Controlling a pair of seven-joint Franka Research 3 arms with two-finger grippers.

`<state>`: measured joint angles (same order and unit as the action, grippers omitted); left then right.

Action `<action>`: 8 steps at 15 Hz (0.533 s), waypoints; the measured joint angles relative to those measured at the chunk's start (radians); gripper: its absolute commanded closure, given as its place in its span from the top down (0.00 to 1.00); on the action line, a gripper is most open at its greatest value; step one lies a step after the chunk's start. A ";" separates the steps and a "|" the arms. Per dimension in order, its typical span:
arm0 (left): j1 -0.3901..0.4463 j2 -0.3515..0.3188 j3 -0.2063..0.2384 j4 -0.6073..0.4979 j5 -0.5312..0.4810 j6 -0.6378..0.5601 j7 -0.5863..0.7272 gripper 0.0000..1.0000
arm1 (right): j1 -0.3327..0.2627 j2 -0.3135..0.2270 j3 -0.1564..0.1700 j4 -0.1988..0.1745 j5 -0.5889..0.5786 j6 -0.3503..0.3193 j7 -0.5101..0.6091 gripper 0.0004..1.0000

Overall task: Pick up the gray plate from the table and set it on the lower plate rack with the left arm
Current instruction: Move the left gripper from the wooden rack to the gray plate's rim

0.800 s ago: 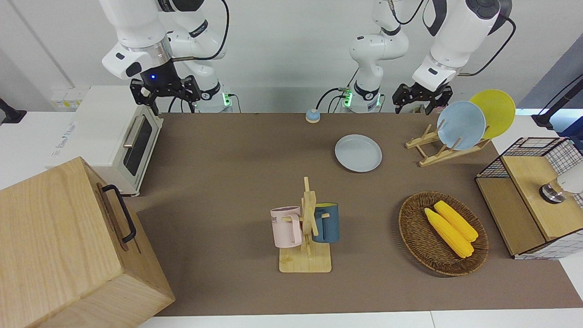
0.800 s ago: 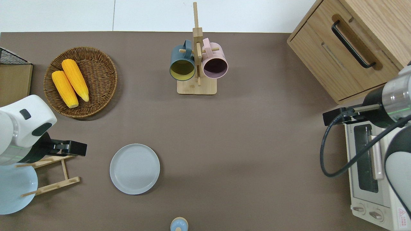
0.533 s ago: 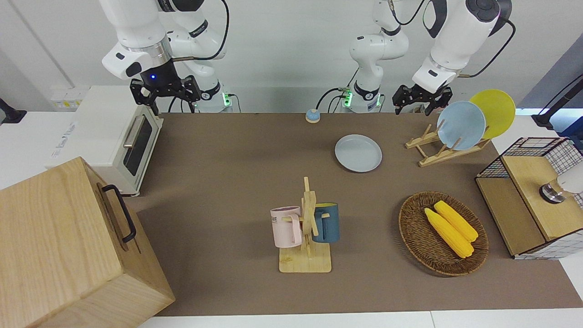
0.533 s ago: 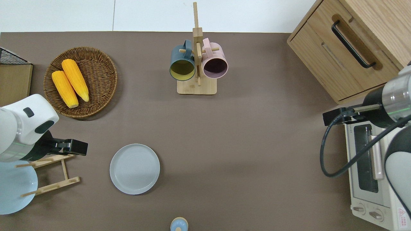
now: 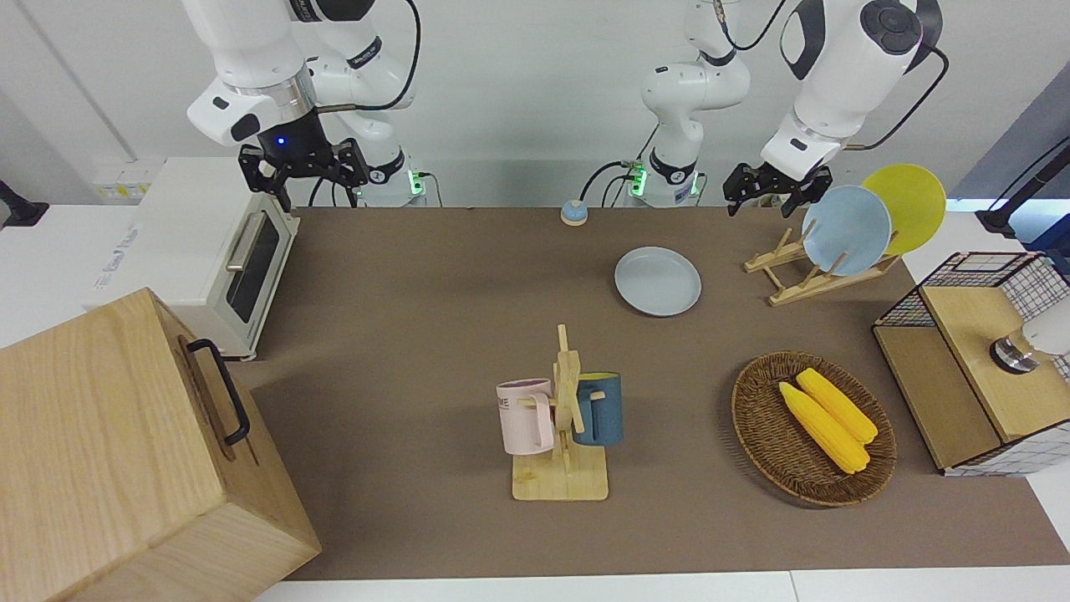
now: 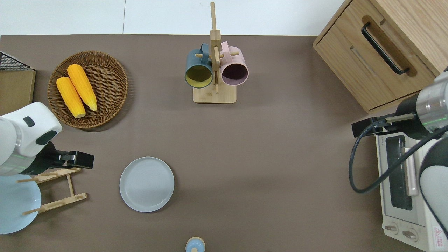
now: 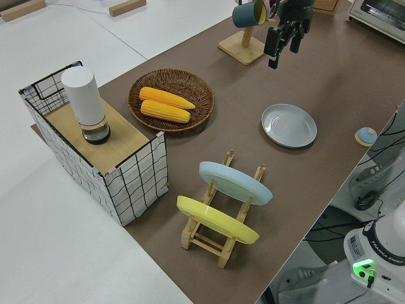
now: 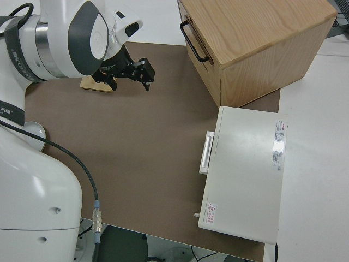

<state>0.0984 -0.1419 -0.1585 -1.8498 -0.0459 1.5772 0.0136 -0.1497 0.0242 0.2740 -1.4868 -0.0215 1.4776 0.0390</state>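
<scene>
The gray plate [image 5: 658, 281] [image 6: 147, 184] [image 7: 289, 125] lies flat on the brown table [image 5: 418, 301]. Beside it, toward the left arm's end, stands the lower plate rack [image 5: 794, 280] [image 6: 57, 189] [image 7: 218, 237], with a light-blue plate [image 5: 846, 229] and a yellow plate [image 5: 911, 205] leaning in its slots. My left gripper [image 5: 765, 199] [image 6: 87, 161] [image 7: 283, 49] hangs open and empty in the air over the rack's farther edge, apart from the gray plate. My right gripper [image 5: 313, 180] [image 8: 147, 73] is parked and open.
A wicker basket with two corn cobs [image 5: 815, 426] sits farther from the robots than the rack. A wooden mug stand [image 5: 562, 418] carries a pink and a blue mug. A wire-sided box [image 5: 978, 359], a toaster oven [image 5: 209, 251], a wooden cabinet [image 5: 125, 451] and a small bell [image 5: 573, 212] are also there.
The left arm's wrist has tilted a little and its gripper has drifted slightly toward its own end of the table. The gray plate and the right arm have not moved.
</scene>
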 measured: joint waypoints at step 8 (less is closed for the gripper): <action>0.001 -0.004 0.040 -0.083 -0.035 0.072 0.000 1.00 | 0.000 0.000 0.000 0.000 0.000 0.000 0.000 0.98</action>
<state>0.0990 -0.1454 -0.1180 -1.9327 -0.0813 1.6494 0.0141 -0.1497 0.0242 0.2740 -1.4868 -0.0214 1.4776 0.0390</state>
